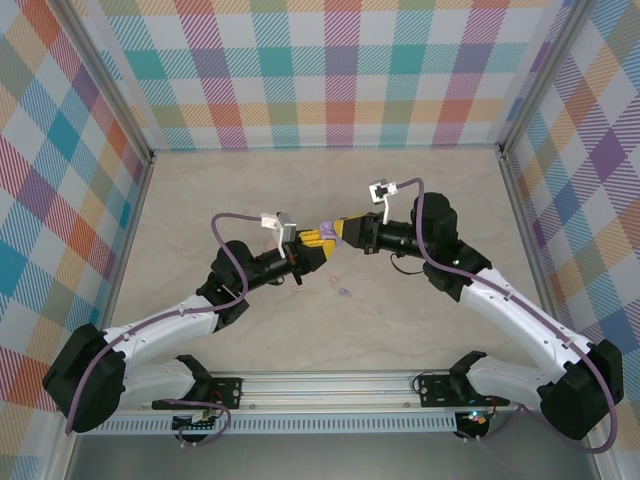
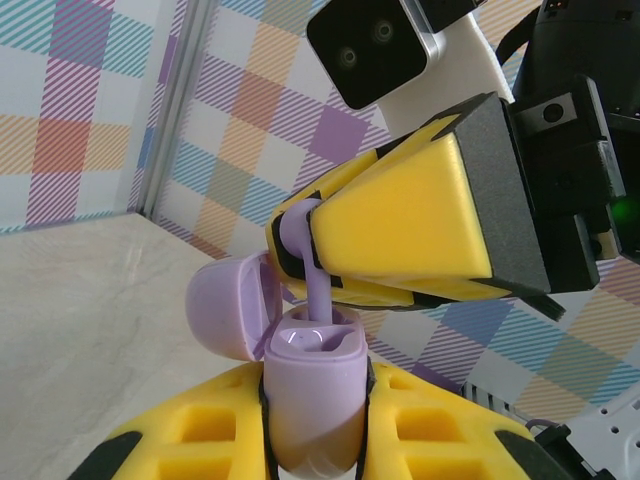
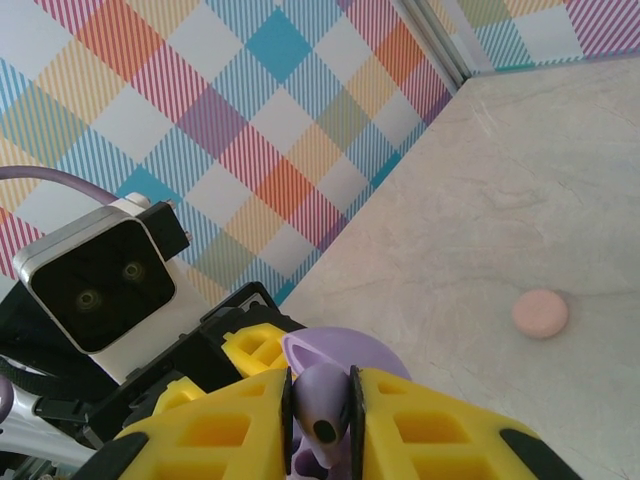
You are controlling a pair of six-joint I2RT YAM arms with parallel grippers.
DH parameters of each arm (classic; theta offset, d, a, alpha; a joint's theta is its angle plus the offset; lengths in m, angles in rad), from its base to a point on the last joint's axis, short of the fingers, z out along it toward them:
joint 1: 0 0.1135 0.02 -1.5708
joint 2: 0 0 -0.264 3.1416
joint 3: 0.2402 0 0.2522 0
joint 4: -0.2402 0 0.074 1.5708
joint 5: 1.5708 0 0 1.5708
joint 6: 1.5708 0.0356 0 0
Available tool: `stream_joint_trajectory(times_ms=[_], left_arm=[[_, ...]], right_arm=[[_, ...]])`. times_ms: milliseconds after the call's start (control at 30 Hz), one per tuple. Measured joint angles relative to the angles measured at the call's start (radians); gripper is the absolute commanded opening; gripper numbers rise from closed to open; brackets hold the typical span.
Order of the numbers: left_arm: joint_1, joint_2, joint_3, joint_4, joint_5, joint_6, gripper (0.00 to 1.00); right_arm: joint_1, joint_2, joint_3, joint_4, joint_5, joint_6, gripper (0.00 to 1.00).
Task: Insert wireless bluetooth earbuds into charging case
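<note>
Glossy plastic charging case [image 2: 312, 400], earbud [image 2: 317, 285]

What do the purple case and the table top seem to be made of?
Purple case: probably moulded plastic, smooth satin finish, with soft highlights on its rounded edges. Table top: pale marble-like stone or a printed laminate, fairly matte, with faint veins; the look leaves open which.

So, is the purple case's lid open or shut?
Open: the lid is swung back beside the purple case, whose top well shows, with a purple earbud entering it.
</note>
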Motion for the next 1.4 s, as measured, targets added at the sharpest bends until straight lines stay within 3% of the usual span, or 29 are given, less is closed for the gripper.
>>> stream_joint_trajectory(times_ms=[1400], left_arm=[[0.000,-0.047,0.000,-0.048,-0.084,0.000,0.14]], right_arm=[[0.010,0.020,0.031,-0.035,0.005,-0.015,0.20]])
